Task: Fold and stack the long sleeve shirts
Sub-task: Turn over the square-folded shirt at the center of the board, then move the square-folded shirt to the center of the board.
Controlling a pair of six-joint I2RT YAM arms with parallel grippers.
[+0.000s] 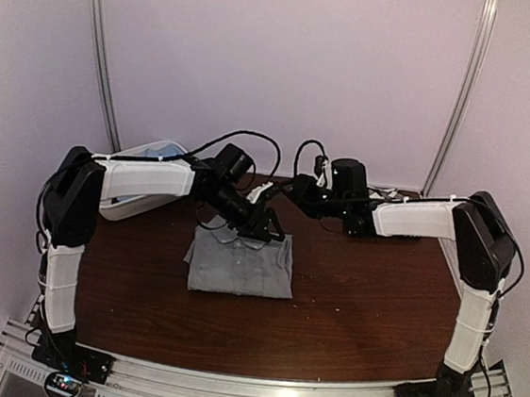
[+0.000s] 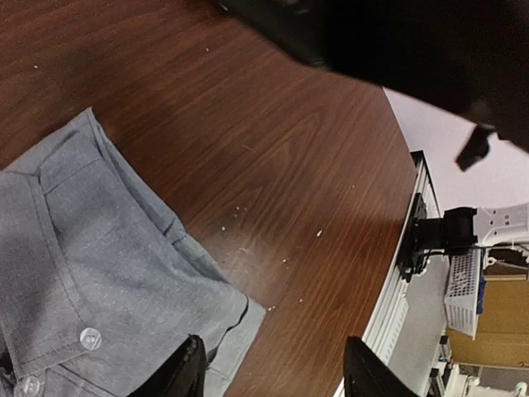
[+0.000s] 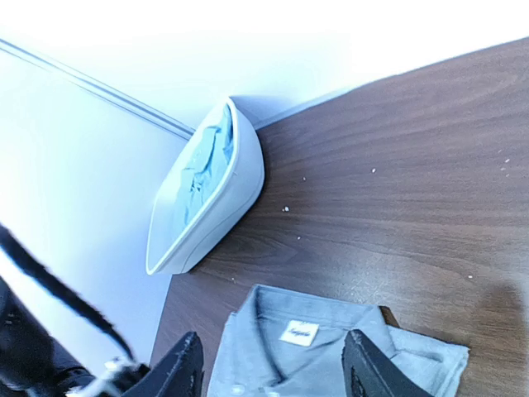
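Observation:
A grey long sleeve shirt point(image 1: 239, 264) lies folded on the brown table point(image 1: 378, 296), collar toward the back. My left gripper point(image 1: 267, 227) hovers over its collar edge, open; in the left wrist view the shirt point(image 2: 99, 273) reaches under the left finger point(image 2: 186, 372), and nothing sits between the fingers. My right gripper point(image 1: 294, 194) hangs open just behind the shirt; its wrist view shows the grey collar with a white label point(image 3: 299, 332) below the spread fingers point(image 3: 368, 364). A light blue shirt point(image 3: 207, 161) lies crumpled in the white tub point(image 3: 223, 207).
The white tub point(image 1: 144, 178) stands at the table's back left, under the left arm. Both arms reach in over the back middle of the table. The table's front edge and metal rail point(image 2: 388, 306) run close to the left gripper's view.

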